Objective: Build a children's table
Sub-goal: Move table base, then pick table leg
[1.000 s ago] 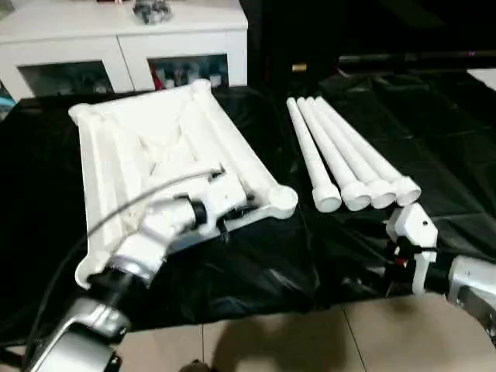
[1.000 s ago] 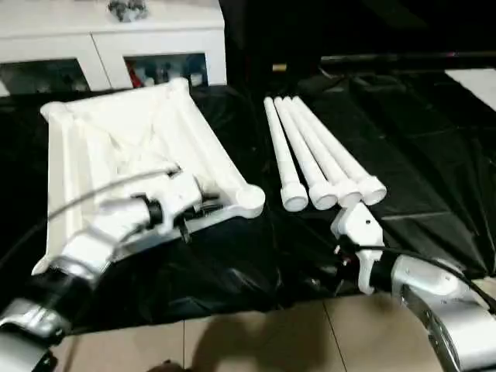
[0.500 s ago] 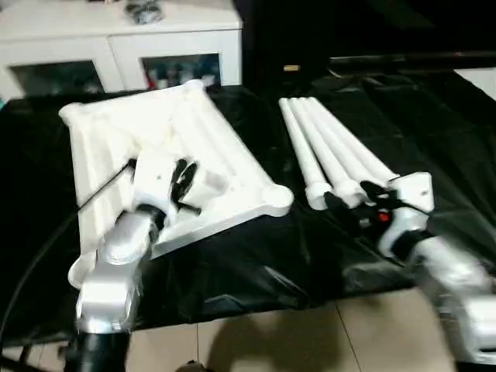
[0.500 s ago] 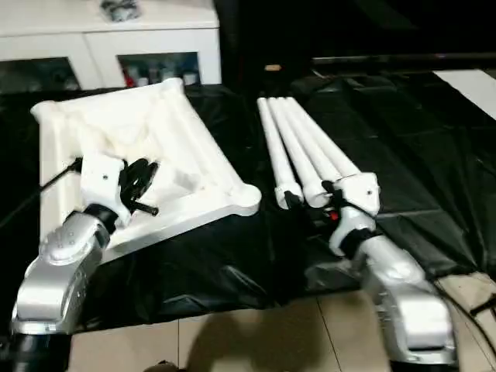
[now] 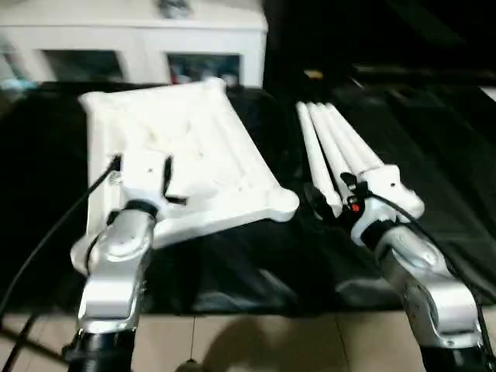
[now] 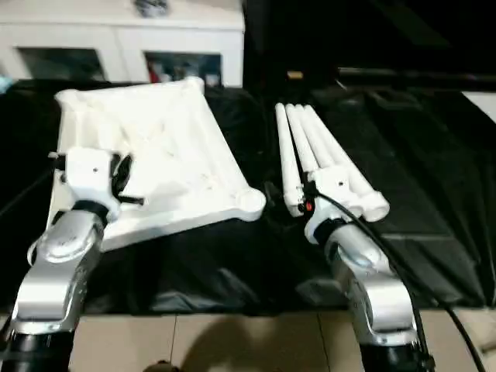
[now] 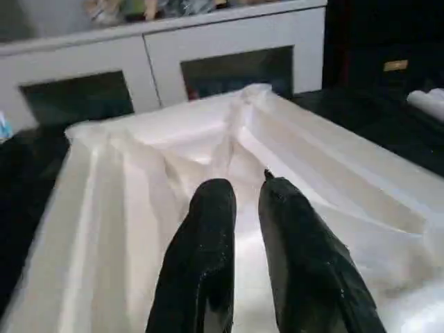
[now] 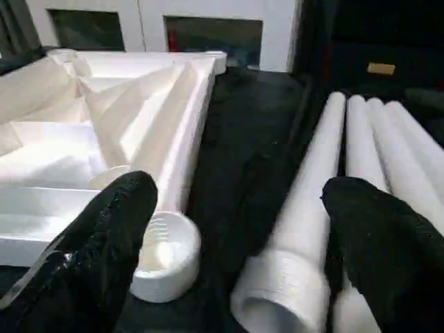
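Note:
The white tabletop lies ribbed side up on the black cloth, with a round corner socket at its near right. Four white legs lie side by side to its right. My left gripper hovers over the near part of the tabletop's underside, its black fingers close together with nothing between them. My right gripper is open above the thick end of the nearest leg; it holds nothing. Its wrist sits at the legs' near ends.
A white cabinet with glass doors stands behind the table. The black cloth covers the work surface down to the tiled floor at the front. A black cable trails from my left arm.
My right gripper has swung left over the legs' thick ends. My left gripper has pulled back from the tabletop's near right edge toward its near left.

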### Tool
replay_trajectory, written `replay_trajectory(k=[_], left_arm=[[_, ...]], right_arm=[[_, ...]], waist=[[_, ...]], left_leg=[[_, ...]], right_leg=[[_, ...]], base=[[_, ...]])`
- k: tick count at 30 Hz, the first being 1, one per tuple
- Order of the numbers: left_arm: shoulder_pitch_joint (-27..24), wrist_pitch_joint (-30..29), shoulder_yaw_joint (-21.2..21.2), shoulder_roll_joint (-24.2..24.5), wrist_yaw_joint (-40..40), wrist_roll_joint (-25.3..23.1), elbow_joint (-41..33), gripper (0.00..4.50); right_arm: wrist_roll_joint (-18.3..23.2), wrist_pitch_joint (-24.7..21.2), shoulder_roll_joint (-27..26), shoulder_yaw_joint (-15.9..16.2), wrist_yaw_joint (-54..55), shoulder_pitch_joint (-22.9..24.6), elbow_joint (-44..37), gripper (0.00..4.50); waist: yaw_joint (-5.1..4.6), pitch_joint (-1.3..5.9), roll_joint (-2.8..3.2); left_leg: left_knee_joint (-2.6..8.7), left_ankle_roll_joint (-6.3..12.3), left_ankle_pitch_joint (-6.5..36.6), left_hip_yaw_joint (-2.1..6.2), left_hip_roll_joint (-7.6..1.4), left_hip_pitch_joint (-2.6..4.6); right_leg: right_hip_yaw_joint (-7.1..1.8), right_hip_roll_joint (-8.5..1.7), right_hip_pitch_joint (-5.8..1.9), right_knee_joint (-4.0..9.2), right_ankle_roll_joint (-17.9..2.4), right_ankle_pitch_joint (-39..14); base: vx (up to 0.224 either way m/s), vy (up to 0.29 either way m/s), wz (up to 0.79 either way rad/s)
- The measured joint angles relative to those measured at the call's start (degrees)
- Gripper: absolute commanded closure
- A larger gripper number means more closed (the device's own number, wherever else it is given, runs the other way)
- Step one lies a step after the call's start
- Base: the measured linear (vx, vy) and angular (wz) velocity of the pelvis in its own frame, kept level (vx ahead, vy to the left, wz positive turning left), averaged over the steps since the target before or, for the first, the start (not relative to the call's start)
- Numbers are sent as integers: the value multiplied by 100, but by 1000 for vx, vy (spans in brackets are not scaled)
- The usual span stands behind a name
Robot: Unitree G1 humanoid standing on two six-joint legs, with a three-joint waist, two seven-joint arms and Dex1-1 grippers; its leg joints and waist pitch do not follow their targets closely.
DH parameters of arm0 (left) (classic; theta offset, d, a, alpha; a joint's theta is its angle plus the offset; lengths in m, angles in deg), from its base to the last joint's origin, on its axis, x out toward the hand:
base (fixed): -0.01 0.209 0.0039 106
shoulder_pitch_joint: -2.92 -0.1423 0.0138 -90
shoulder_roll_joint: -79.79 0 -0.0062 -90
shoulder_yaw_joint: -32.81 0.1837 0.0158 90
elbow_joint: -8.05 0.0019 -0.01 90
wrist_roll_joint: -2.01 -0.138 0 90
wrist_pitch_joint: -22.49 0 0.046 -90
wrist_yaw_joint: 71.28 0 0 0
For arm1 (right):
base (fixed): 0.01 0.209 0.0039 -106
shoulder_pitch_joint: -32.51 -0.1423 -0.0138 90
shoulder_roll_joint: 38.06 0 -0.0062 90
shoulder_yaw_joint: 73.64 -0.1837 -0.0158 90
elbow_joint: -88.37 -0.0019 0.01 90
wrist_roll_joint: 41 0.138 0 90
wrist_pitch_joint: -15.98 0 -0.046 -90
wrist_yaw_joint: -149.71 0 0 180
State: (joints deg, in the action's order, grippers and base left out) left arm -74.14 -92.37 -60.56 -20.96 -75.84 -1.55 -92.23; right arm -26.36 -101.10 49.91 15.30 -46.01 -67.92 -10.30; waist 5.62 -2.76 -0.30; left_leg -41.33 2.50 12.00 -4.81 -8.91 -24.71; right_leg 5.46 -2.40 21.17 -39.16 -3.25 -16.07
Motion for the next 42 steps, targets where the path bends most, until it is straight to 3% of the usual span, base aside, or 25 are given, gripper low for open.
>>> replay_trajectory(k=[2,3,5,8,10,11,12,13,14,15,17,18,21,22,23,24,25,27,29,30,31,33,36,39,42], left_arm=[[5,-20,64,20,-16,8,-52,366],[-1,-11,98,108,-30,12,-88,366],[-61,-12,94,141,-31,12,-95,366],[-91,-8,120,151,-75,8,-120,366],[-93,-9,121,150,-134,19,-125,366],[-107,-11,116,153,-148,29,-131,366],[-154,-20,94,171,-150,38,-137,366],[-157,-28,92,224,-149,47,-145,366],[-137,-31,84,265,-148,52,-170,366],[-129,-31,41,320,-145,53,-213,366],[-135,-30,19,307,-143,55,-248,366],[-152,-44,39,246,-146,64,-243,366],[-122,-48,252,175,-249,151,-249,366],[-106,-47,254,177,-260,158,-251,366],[-104,-47,238,184,-259,160,-261,366],[-110,-48,185,251,-257,161,-279,366],[-128,-59,100,300,-251,159,-269,366],[-133,-120,-66,371,-235,156,-204,366],[-95,-117,-52,355,-248,166,-209,366],[-48,-114,-16,354,-259,178,-236,366],[3,-118,1,312,-262,192,-227,366],[-14,-132,272,221,-325,266,-217,366],[23,-174,168,375,-483,373,-221,355],[14,-290,137,551,-887,579,-210,335],[10,-382,225,870,-1380,723,-187,321]], right_arm=[[-3,-3,13,10,-85,-7,4,16],[-8,-3,18,80,-132,-13,7,16],[-6,-3,-2,181,-183,-26,7,16],[-137,10,2,315,-192,-84,57,16],[-165,15,1,347,-205,-121,96,16],[-172,15,12,370,-230,-138,112,16],[-167,14,-2,408,-283,-183,126,16],[-133,10,-31,419,-334,-229,125,16],[-105,10,-55,428,-367,-252,116,16],[-74,7,-64,450,-384,-260,115,16],[-74,6,-44,455,-405,-292,115,16],[-83,-2,-6,443,-394,-270,110,16],[-145,-158,35,327,-270,-232,139,16],[-149,-180,22,311,-230,-233,139,16],[-148,-239,16,294,-202,-243,139,16],[-147,-303,-43,285,-179,-289,170,16],[-138,-372,-144,374,-173,-353,200,16],[-79,-457,-200,447,-173,-379,202,16],[-74,-529,-173,407,-152,-396,201,16],[-75,-579,-140,354,-131,-401,197,16],[-79,-679,-87,293,-81,-418,207,16],[-77,-937,-32,108,34,-436,265,16],[46,-1193,-190,-113,125,-763,282,8],[54,-1415,-320,-111,358,-1103,549,0],[31,-1558,-341,-182,588,-1587,1172,0]], waist=[[92,-8,-2],[158,-12,9],[198,5,74],[155,-8,111],[183,-83,134],[205,-137,149],[236,-207,230],[251,-227,277],[306,-225,283],[290,-217,181],[301,-168,-47],[359,-163,-57],[414,-85,-2],[412,-28,85],[426,46,191],[430,113,352],[353,115,290],[221,123,231],[27,119,125],[-76,130,-68],[-155,98,-212],[-156,96,-201],[-232,91,-101],[-226,41,-16],[-208,-12,25]], left_leg=[[294,-20,56,-188,198,229],[494,-183,100,-158,194,275],[566,-343,2,-171,53,283],[582,-355,-35,-12,87,171],[566,-357,-18,-74,17,265],[584,-396,2,-189,-69,380],[599,-551,100,-280,-203,536],[622,-579,115,-327,-282,597],[621,-582,117,-411,-282,616],[620,-583,117,-498,-260,681],[638,-637,155,-650,-182,785],[549,-543,317,-613,-134,755],[-50,-227,455,-258,91,405],[88,-155,407,-198,98,311],[407,-32,312,-177,60,248],[522,-324,44,-30,-41,286],[483,-453,115,33,10,296],[482,-412,239,158,100,378],[545,-392,309,154,189,517],[535,-376,365,58,303,566],[408,-310,454,-45,355,585],[196,30,457,8,325,511],[501,-663,192,12,224,433],[539,-727,177,-32,69,440],[536,-716,152,-194,4,459]], right_leg=[[21,81,7,77,4,39],[66,155,18,170,-31,117],[159,219,13,285,-25,220],[481,93,-49,303,-150,168],[757,-29,-207,354,-151,132],[798,-29,-269,410,-147,130],[890,-3,-466,540,-116,124],[880,-9,-549,458,9,-62],[677,-8,-505,137,35,-205],[376,-72,-496,-180,23,-244],[5,-151,-580,-174,187,-545],[-49,-133,-647,-112,174,-570],[-170,-54,-750,144,174,-540],[-166,34,-803,254,159,-514],[-135,156,-848,348,155,-514],[-52,252,-849,314,223,-567],[-21,182,-736,46,305,-645],[-102,61,-161,-635,506,-634],[-239,-103,301,-561,761,-447],[-398,-234,464,-136,682,-166],[-515,-319,488,-89,441,343],[-554,-191,352,-28,366,317],[-399,-32,270,100,298,400],[-303,3,179,328,232,504],[-306,-44,155,329,215,521]], base=[[-34,-184,3],[-50,-165,0],[-46,-142,0],[-49,-73,30],[-31,-39,56],[-65,-18,41],[0,0,0],[0,0,0],[34,50,-6],[67,9,0],[87,-43,2],[148,-76,-8],[155,-42,-3],[158,-20,6],[192,4,21],[242,51,5],[242,51,5],[191,-1,-13],[65,-11,-23],[0,0,0],[0,0,0],[41,-72,2],[40,-60,-5],[0,0,0],[-25,5,3]])
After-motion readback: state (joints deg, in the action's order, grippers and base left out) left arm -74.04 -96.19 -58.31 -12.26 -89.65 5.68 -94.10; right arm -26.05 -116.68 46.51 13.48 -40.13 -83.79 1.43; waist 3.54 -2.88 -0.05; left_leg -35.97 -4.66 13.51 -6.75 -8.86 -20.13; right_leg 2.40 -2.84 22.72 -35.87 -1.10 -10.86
